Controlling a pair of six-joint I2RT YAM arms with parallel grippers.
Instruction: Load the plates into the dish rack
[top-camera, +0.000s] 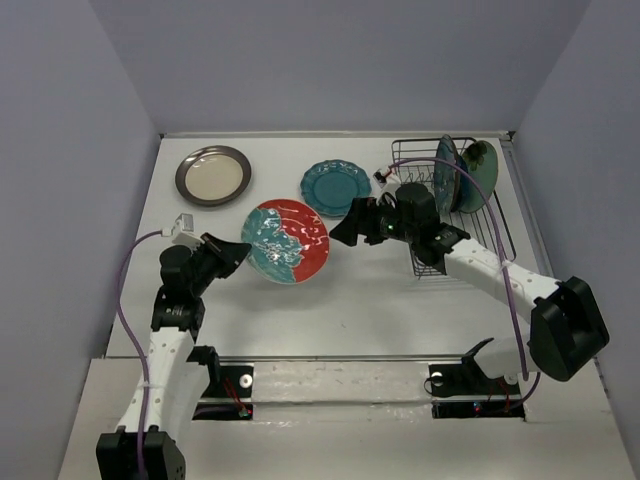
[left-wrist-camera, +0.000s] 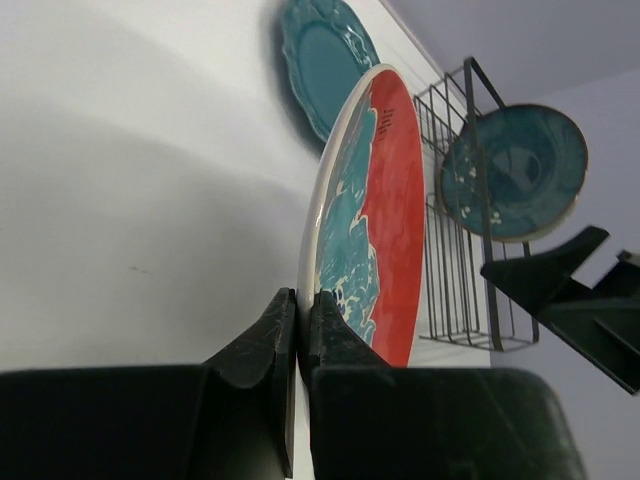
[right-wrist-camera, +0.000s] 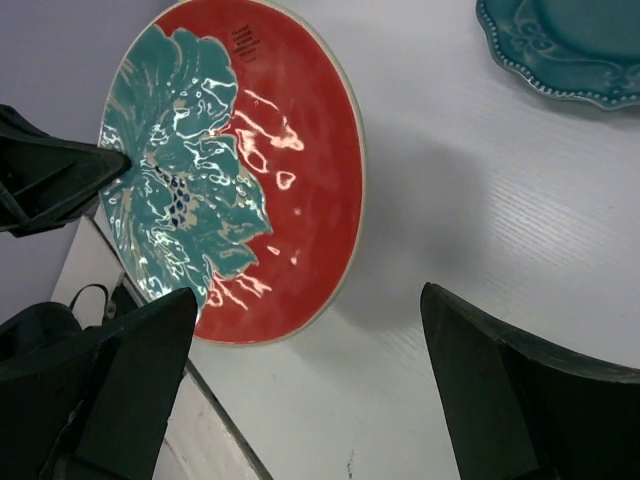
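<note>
My left tool (left-wrist-camera: 300, 310) is clamped on the left rim of the red floral plate (top-camera: 288, 241). The plate is tilted over the desk's middle, face up and rightward, its width running toward the dish rack (left-wrist-camera: 455, 290) in the far right corner. My right tool (top-camera: 343, 226) stands wide apart just beside the plate's right rim.

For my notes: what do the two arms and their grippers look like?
Both arms have white links between black joint housings: left arm, right arm. A purple cable loops along each. The left gripper and right gripper are black with wedge-shaped fingers. No markings are legible.
</note>
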